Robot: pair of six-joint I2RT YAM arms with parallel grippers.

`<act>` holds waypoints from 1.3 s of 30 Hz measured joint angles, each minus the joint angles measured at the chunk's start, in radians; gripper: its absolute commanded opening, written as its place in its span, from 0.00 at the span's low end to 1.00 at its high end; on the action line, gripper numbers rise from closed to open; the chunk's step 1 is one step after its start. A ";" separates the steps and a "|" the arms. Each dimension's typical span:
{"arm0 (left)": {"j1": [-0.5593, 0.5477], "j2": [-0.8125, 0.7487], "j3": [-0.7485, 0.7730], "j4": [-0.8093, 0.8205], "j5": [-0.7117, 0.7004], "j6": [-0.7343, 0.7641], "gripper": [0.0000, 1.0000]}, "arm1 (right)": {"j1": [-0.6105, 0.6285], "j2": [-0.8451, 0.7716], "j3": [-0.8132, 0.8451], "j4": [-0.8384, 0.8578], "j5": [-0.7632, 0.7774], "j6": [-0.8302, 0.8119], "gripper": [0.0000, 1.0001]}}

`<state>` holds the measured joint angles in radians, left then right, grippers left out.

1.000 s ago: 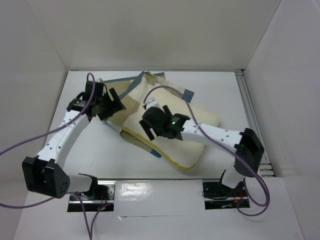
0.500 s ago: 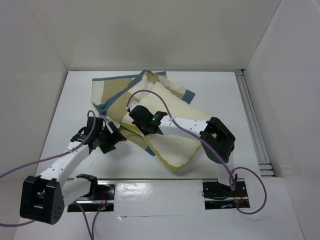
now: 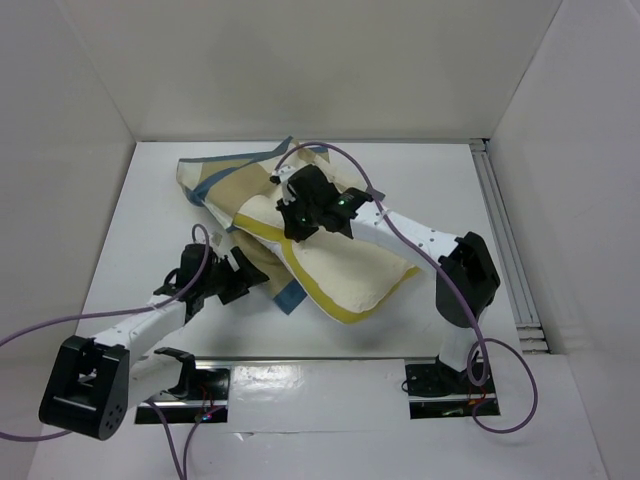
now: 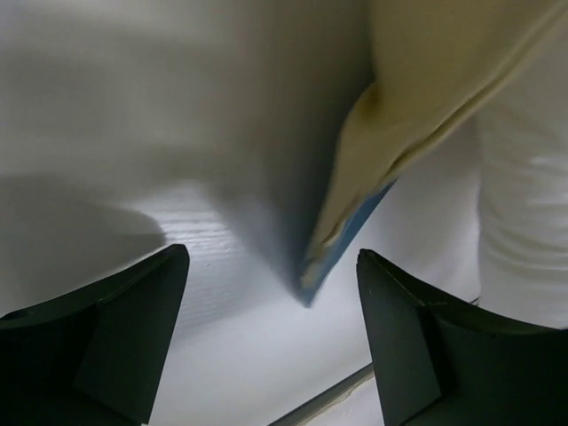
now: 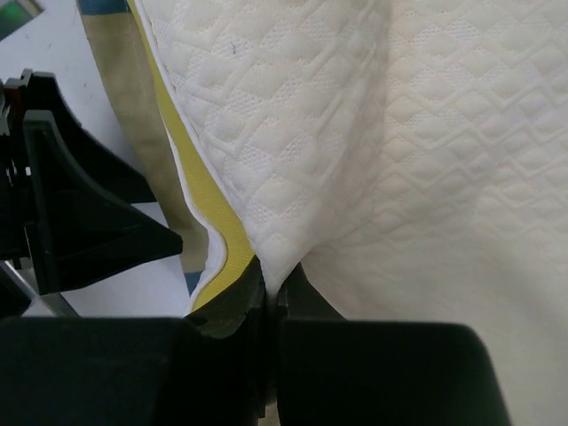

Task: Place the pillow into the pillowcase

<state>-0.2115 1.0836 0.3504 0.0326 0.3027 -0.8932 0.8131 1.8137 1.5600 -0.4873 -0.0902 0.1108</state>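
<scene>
Pillow [image 3: 350,270] lies slantwise across the middle of the table [image 3: 440,190], its cream quilted face up and its bright yellow edge showing along the near side and at the lower right corner. Its upper left end rests on the pillowcase [image 3: 222,185], whose blue, tan and cream checks spread out toward the far left of the table. A strip of that checked cloth runs down beneath the pillow's near edge and ends in a blue corner poking out on the near side. Most of the pillow is plainly outside the case (whether its far end is tucked into the opening cannot be told from above).

The right gripper [image 3: 292,220] reaches over the pillow from the right. Its fingers are pressed together on a fold of the pillow at the yellow edge, and the wrist view shows the cream cloth and yellow piping pinched between them.

The left gripper [image 3: 255,278] sits low over the table on the near left. Its fingers [image 4: 133,328] are spread wide and hold nothing. The blue corner of the pillowcase lies just ahead of them, apart from both.
</scene>
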 measured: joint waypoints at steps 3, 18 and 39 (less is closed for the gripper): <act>-0.006 0.003 -0.003 0.071 0.016 0.000 0.87 | 0.000 0.000 0.002 -0.016 -0.025 0.003 0.00; -0.033 0.212 0.080 0.181 0.017 -0.016 0.00 | -0.007 0.019 0.037 -0.031 -0.052 0.034 0.00; -0.063 0.002 0.301 0.488 0.509 -0.215 0.00 | 0.000 0.127 0.495 -0.173 0.355 0.093 0.00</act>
<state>-0.2745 1.0855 0.6518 0.5209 0.8116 -1.1084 0.8135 1.9404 2.0552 -0.6601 0.2646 0.2043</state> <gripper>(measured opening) 0.033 0.037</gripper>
